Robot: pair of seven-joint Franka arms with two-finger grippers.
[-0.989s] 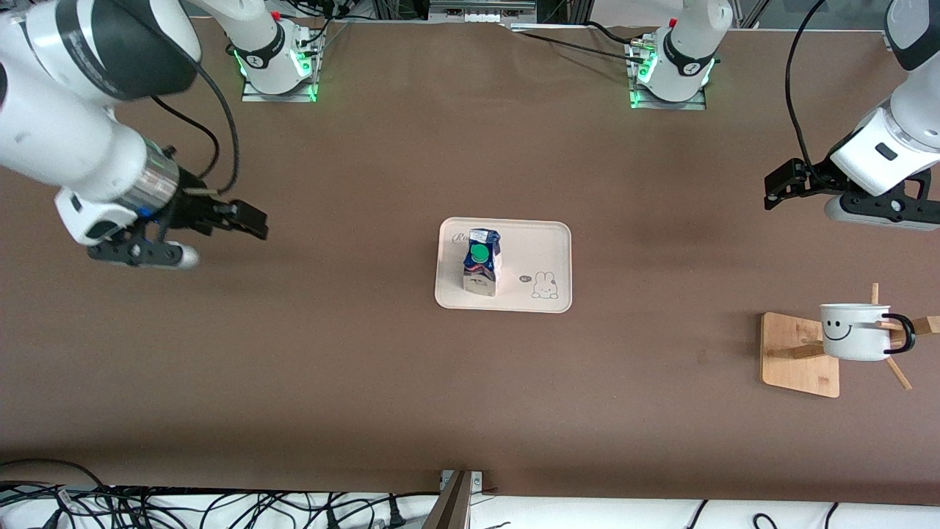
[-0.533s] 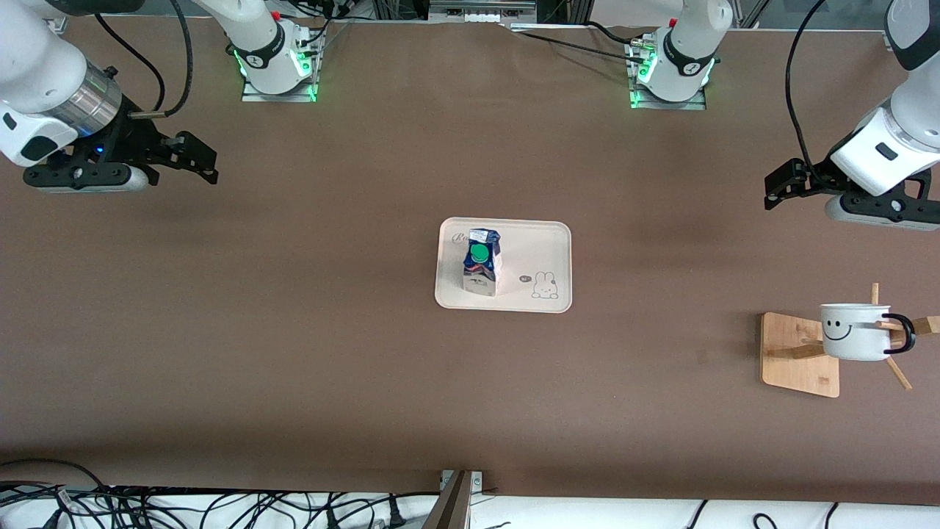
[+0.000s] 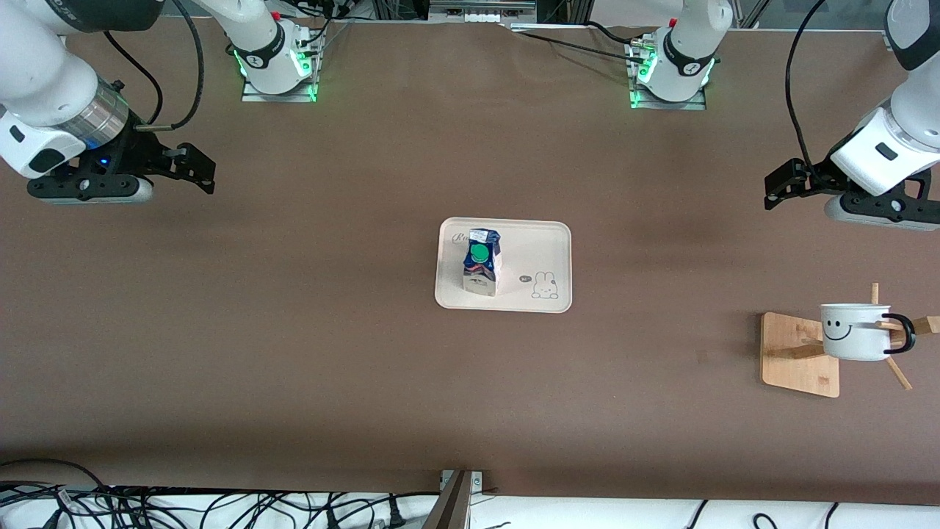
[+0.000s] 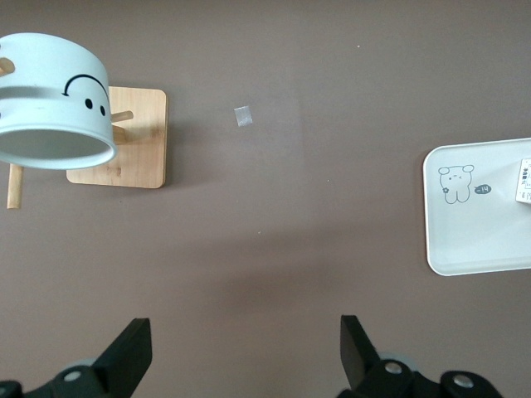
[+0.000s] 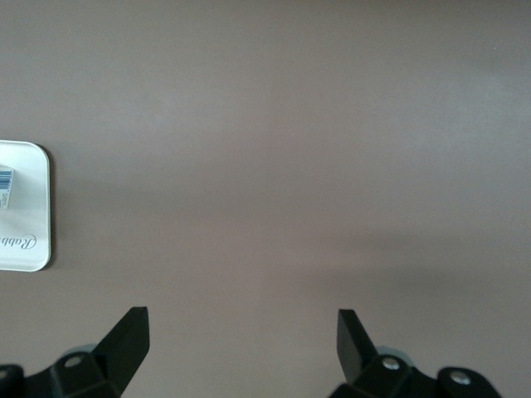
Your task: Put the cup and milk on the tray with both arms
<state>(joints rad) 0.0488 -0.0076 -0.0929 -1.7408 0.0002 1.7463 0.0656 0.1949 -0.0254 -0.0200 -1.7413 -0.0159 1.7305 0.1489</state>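
Note:
The milk (image 3: 481, 268) stands upright on the cream tray (image 3: 540, 246) in the middle of the table, at the tray's end toward the right arm. The cup (image 3: 855, 332) hangs by its handle on a wooden peg rack toward the left arm's end, nearer the front camera than the tray. My left gripper (image 3: 775, 187) hovers open over bare table at that end; its wrist view shows the cup (image 4: 51, 99), the tray (image 4: 481, 224) and the empty gripper (image 4: 246, 348). My right gripper (image 3: 202, 169) hovers open and empty over bare table at the right arm's end, the tray's corner (image 5: 25, 215) showing past the gripper (image 5: 242, 344).
The rack's square wooden base (image 3: 797, 353) lies on the table under the cup, with pegs sticking out. A small pale mark (image 3: 701, 358) sits beside it. Both arm bases (image 3: 275, 70) stand along the table's edge. Cables (image 3: 147, 507) lie past the edge nearest the front camera.
My right arm has pulled back toward its own end of the table, away from the tray, its gripper staying open. The left arm, milk, cup and tray have not moved.

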